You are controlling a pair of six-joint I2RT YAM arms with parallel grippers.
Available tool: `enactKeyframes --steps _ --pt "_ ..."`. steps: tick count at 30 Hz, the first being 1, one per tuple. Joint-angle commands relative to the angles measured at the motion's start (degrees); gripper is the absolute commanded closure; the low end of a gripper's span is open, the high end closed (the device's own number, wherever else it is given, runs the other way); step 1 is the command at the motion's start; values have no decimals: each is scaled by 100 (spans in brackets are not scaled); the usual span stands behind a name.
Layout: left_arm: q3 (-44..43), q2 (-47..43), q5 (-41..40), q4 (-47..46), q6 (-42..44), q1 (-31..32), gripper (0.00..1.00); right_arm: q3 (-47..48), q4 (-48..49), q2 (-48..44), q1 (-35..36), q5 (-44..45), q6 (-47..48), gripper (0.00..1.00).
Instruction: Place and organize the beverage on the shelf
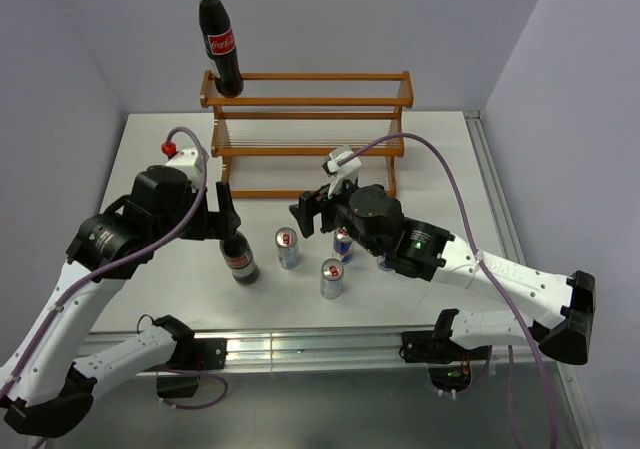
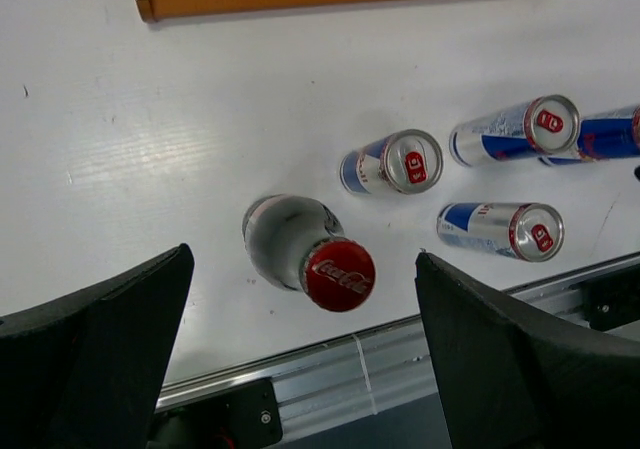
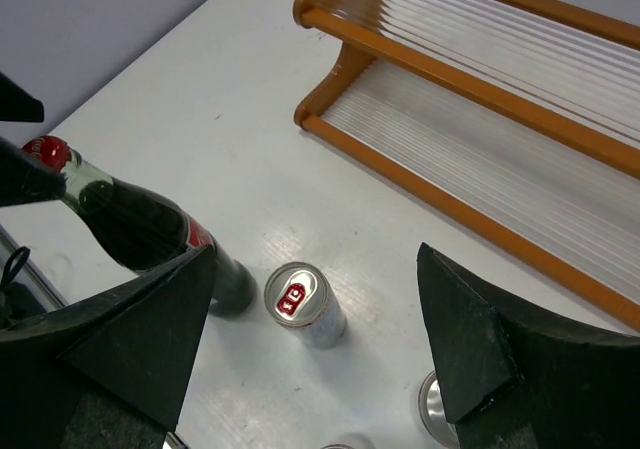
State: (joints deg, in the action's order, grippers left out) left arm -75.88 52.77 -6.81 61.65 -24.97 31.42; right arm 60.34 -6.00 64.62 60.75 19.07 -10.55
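White table [image 1: 440,169] takes most of the view; grey walls [image 1: 60,59] close in at the back and on both sides; metal rail [image 1: 320,347] along the near edge by my bases; shelf [image 1: 320,100] at back centre, reddish-brown wood, three stepped tiers of thin rods, lowest front rail facing me.

Shelf bottle [image 1: 221,49] stands upright at the left end of the top tier; dark cola, red cap, red label with white script; the tier's rods run on to its right. Table bottle [image 1: 240,261] is the same kind, upright at near left, well apart from the shelf.

My left gripper [image 1: 226,207] sits over its neck; fingers [image 2: 100,349] spread wide, red cap between them in the left wrist view, neither finger touching it. My right gripper [image 1: 312,212] hangs above the cans, fingers [image 3: 500,359] well apart, nothing held; one can top shows below the gap in the right wrist view.

Four cans [image 1: 288,248], slim, blue and silver, silver tops with red tabs, upright in a loose cluster just right of the table bottle; one [image 1: 332,278] nearest the metal rail; the fourth [image 1: 385,262] mostly hidden under my right arm. A band of white table shows between the cluster and the shelf's lowest rail.
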Motion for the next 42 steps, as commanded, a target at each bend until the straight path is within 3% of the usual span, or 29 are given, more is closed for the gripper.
enactKeyframes --steps 1,9,18,24,27,29,37,42 --pt "-252 -13 -838 251 -455 565 0 -39 -24 -274 -98 176 -158 12" --pt "55 233 -1709 190 -895 1120 12 -180 -33 -336 -116 79 -123 12" --pt "240 383 -2008 84 -1194 1534 37 -277 2 -345 -116 -9 -123 12" --pt "503 321 -2105 -100 -1238 1622 61 -391 134 -345 -116 -114 -114 12" --pt "539 312 -2175 -127 -1273 1630 80 -444 204 -345 -116 -132 -88 12" --pt "469 286 -2263 -118 -1300 1639 99 -452 257 -319 -116 -245 -62 11" --pt "-189 242 -2606 32 -1072 1657 100 -479 756 -47 -116 -772 123 10" --pt "-419 128 -2510 -241 -746 1648 100 -497 1223 199 -116 -1660 316 10"
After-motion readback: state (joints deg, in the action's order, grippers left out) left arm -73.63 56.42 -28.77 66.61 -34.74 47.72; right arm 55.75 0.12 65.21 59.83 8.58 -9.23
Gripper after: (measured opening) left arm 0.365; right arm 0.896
